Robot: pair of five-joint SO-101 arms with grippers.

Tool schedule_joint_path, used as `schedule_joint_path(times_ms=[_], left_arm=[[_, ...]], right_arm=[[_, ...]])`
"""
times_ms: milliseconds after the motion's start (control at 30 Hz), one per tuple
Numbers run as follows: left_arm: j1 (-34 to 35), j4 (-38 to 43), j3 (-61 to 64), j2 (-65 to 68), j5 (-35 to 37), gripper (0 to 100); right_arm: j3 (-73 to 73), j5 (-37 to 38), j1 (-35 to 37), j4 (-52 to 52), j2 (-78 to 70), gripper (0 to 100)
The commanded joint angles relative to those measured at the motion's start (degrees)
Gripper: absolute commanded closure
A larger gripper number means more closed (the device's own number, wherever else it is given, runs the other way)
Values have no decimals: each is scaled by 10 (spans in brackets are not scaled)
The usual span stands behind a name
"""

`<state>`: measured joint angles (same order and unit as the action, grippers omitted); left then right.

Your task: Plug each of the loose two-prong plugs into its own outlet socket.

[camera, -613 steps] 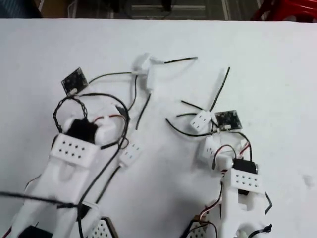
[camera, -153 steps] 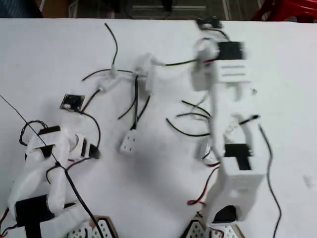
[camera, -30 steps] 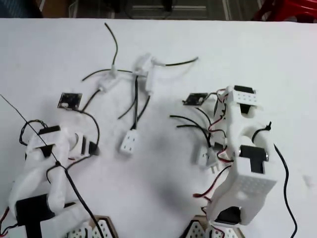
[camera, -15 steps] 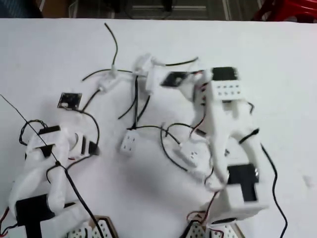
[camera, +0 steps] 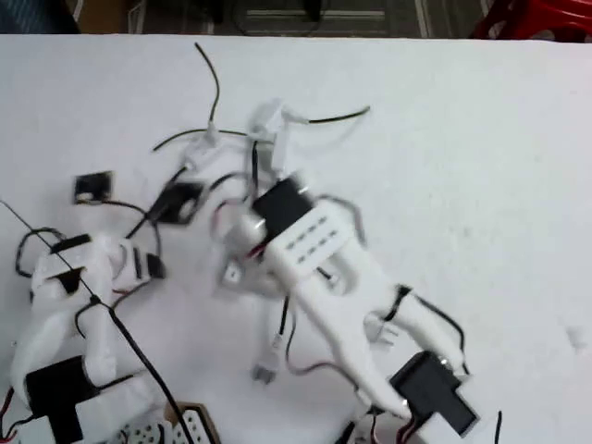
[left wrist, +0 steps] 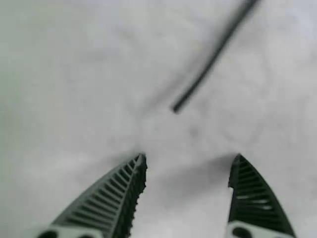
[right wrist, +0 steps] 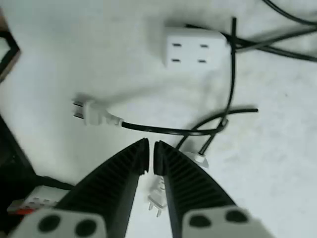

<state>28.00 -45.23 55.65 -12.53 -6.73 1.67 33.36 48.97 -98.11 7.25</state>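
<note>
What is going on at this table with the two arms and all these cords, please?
The right gripper, closed with nothing visibly in it, hangs over a loose plug on a black cord. A white outlet block lies apart from that plug on the table, so the plug is not yet in a socket. The left gripper is open above a bare patch of table, near a cord end.

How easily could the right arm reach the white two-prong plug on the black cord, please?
Probably yes: the white two-prong plug lies uncovered on the table just beyond the right gripper, whose shut jaws must open first.
</note>
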Motion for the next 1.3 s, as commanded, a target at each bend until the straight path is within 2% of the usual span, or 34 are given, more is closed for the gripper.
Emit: schedule_joint_path(times_ms=[0, 100, 200, 367, 533, 633, 733, 900, 1100, 1267], left_arm=[[83, 18, -35, -9, 52, 729], [90, 18, -36, -10, 58, 729], [87, 18, -38, -7, 58, 729], [44, 9, -34, -10, 45, 729], [1, -10, -31, -10, 10, 729], [-29, -29, -30, -10, 9, 729], [-87, -87, -43, -22, 9, 729], [-197, -220, -75, -135, 8, 729], [-353, -251, -26, -286, -87, 729], [-463, -303, -11, -364, -56, 729]], right_arm=[[-12, -34, 61, 18, 25, 971], [-16, -40, 74, 21, 10, 964], [-17, -41, 31, 8, -5, 901], [-11, -38, -143, -3, 24, 789], [9, -36, -313, -3, 92, 783], [68, 3, -380, -3, 142, 783], [136, 44, -436, -3, 194, 783], [227, 51, -503, 0, 265, 783], [312, 51, -567, 0, 310, 783], [378, 52, -618, 9, 318, 783]])
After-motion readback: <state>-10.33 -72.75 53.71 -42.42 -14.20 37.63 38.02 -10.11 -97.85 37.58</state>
